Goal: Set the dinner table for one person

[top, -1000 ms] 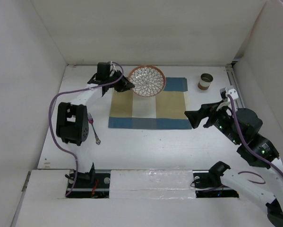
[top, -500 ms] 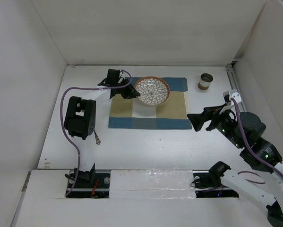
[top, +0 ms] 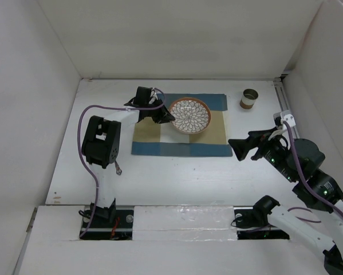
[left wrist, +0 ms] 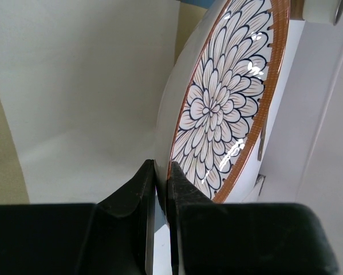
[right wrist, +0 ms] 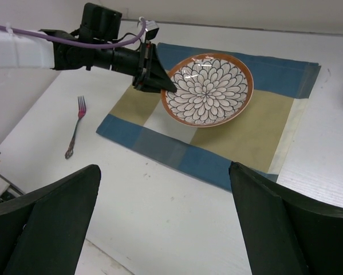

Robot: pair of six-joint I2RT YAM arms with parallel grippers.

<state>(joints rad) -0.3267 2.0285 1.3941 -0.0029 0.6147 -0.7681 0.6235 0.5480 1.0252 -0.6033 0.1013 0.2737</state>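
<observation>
Open dinner table (top: 177,175) nearside of placemat (top: 160,149); left arm (top: 101,140) overhangs fork (right wrist: 75,130); cup (top: 249,98) stands far right.

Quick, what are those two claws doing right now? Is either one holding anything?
Left gripper: closed, pinching the rim of the patterned plate.
Right gripper: open, holding nothing.

One dinner table (top: 177,172); one patterned plate (top: 190,116); one checked placemat (top: 160,148); one fork (right wrist: 75,133); one small cup (top: 249,98).

My left arm reaches far forward, its left gripper (top: 164,117) rolled on its side, fingers pinched on the plate (top: 191,115) rim. My right gripper (top: 236,147) hovers raised, jaws spread wide.
</observation>
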